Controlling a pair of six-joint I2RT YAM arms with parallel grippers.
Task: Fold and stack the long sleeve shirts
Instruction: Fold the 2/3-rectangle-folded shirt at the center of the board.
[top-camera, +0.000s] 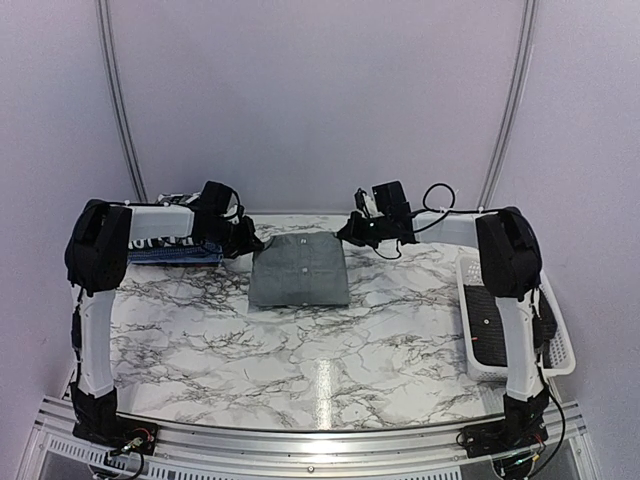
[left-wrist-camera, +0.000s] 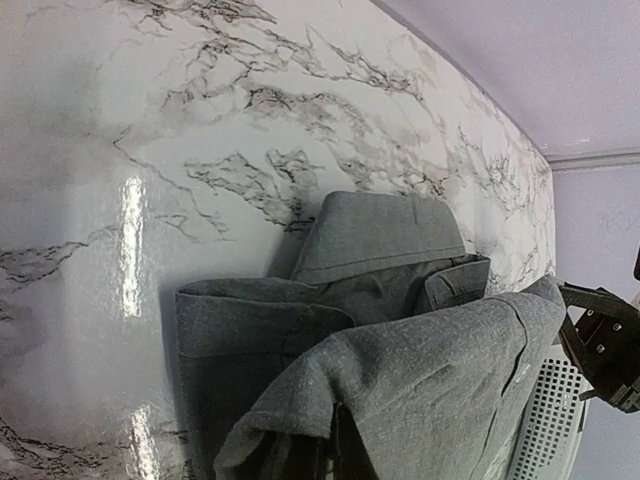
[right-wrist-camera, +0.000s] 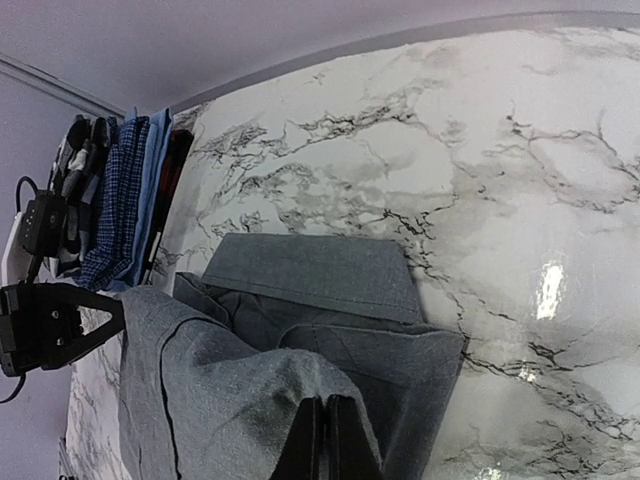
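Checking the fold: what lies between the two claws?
The grey shirt, its far edge running from the left claw to the right claw, seen in the top view.

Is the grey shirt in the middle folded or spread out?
Folded: the grey shirt lies as a compact rectangle, one edge held raised by the left gripper and right gripper.
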